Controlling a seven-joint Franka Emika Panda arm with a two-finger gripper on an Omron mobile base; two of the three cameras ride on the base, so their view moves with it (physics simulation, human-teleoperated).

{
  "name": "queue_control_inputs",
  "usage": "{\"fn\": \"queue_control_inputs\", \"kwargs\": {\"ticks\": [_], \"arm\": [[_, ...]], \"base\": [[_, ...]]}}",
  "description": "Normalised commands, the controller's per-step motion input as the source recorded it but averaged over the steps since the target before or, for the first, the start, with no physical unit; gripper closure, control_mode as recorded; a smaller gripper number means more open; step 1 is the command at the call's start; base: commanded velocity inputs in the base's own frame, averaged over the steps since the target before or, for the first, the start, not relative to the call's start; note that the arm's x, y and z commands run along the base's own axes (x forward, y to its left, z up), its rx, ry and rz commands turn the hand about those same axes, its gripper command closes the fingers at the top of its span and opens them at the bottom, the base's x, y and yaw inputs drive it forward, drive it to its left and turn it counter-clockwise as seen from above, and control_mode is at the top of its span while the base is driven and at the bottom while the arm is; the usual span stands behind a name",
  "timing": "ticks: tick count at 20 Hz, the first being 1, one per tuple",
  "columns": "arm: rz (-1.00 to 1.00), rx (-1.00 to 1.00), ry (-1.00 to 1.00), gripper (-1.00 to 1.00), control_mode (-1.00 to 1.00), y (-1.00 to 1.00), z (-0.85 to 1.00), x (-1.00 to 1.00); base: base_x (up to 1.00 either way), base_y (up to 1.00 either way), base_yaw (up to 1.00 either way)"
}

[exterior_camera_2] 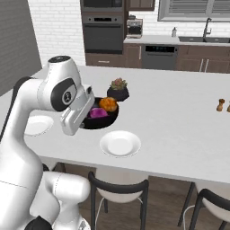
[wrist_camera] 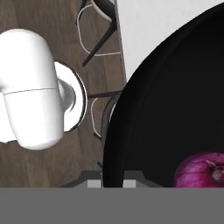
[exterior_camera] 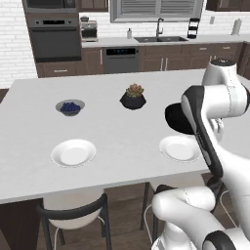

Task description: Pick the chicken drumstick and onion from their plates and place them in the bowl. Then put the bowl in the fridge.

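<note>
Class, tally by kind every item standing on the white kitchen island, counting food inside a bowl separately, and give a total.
White plates: 2
Black bowl: 1
Grey bowl of blue berries: 1
Potted succulent: 1
Chicken drumstick: 1
Onion: 1
Small brown shakers: 2, one cut off at the edge
Total: 9

Left base view: camera behind the arm, to its left, looking forward and down across the white table (exterior_camera: pixel 112 141) toward the far kitchen wall.

Right base view: camera behind the arm, to its right, facing the same way, the table's near edge at the bottom.

Shared by both: table top, black bowl (exterior_camera_2: pixel 96 120), plant pot (exterior_camera: pixel 133 100), the two plates (exterior_camera_2: pixel 120 143), near-edge chairs.

Hand view: very near, at the bowl's rim, looking past the table's edge to the floor; onion (wrist_camera: pixel 202 170) at lower right.
</note>
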Motion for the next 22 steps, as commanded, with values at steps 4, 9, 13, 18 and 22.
{"fn": "queue_control_inputs", "kwargs": {"ticks": [4, 9, 13, 18, 22], "arm": [[0.00, 0.00, 0.00, 1.00, -1.00, 0.07, 0.00, -0.40], [0.00, 0.01, 0.00, 1.00, -1.00, -0.09, 0.00, -0.32], [0.00, 0.00, 0.00, 1.00, -1.00, 0.00, 0.00, -0.05], [0.00, 0.00, -0.01, 1.00, 1.00, 0.00, 0.01, 0.00], [0.00, 0.00, 0.00, 1.00, 1.00, 0.00, 0.00, 0.00]], "base": [[0.00, 0.00, 0.00], [0.00, 0.00, 0.00], [0.00, 0.00, 0.00], [-0.20, -0.01, 0.00], [-0.99, -0.79, -0.21]]}}
